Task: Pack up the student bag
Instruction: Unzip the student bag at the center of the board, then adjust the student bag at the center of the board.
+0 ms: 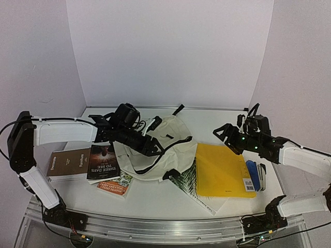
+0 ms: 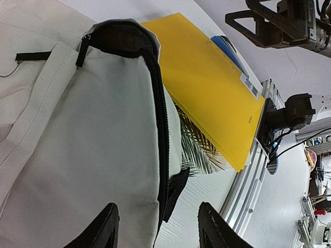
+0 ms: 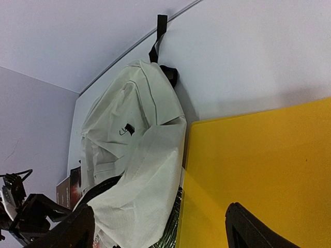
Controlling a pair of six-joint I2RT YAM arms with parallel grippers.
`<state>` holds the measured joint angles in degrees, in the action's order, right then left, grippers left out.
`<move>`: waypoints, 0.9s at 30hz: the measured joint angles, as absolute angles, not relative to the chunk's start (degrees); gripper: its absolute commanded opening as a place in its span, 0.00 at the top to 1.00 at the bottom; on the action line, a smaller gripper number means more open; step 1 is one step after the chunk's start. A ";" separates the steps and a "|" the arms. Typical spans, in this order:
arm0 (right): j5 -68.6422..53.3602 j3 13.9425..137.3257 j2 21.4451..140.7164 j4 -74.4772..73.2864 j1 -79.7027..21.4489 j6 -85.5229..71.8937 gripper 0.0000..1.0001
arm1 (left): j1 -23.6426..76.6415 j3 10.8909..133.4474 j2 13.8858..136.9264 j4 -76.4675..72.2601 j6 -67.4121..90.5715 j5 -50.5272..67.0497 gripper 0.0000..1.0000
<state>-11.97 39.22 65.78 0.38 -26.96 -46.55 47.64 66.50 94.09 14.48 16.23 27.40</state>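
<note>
Cream canvas: the student bag (image 1: pixel 160 147) lies slumped on the worktop (image 1: pixel 217 116), left of centre, with one black strap reaching toward the back wall. Its black zip edge faces the yellow folder (image 1: pixel 222 170), which lies flat just to its right. A palm-leaf printed book (image 1: pixel 187 180) shows from under the folder's near left side, next to the bag's corner.

Left tool (image 2: pixel 158 225) sits over the bag, fingers (image 2: pixel 103 230) parted, zip seam running between them. No pinch on the cloth is visible.

Right tool (image 3: pixel 160 225) hovers above the folder, spread wide, nothing between.

Blue item (image 1: pixel 253 173) lies at the folder's right edge; I can't tell what it is.

Left of the bag is a dark book (image 1: pixel 102 161) with a brown book (image 1: pixel 69 164) beside it. An orange-covered one (image 1: pixel 114 185) lies at the dark book's near end.
</note>
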 measured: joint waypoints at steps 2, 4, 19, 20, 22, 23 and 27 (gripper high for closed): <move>-11.97 39.20 65.78 0.38 -27.04 -46.59 0.14 | 47.64 66.50 94.25 14.59 16.04 27.40 0.56; -11.97 39.18 65.78 0.41 -27.05 -46.61 0.14 | 47.64 66.50 94.57 14.57 16.07 27.44 0.58; -11.85 38.54 65.78 0.49 -27.33 -46.61 0.16 | 47.64 66.50 96.71 14.41 16.25 27.47 0.90; -11.83 38.54 65.78 0.49 -27.54 -46.59 0.16 | 47.64 66.50 96.71 14.41 16.34 27.40 0.91; -11.65 38.54 65.82 0.49 -28.20 -46.59 0.16 | 47.64 66.50 96.69 14.39 16.40 27.27 0.91; -11.56 38.54 65.90 0.49 -28.53 -46.61 0.16 | 47.64 66.50 96.64 14.39 16.46 27.23 0.92; -10.64 38.55 66.98 0.50 -30.50 -46.59 0.17 | 47.64 66.48 95.96 14.39 16.51 26.81 0.94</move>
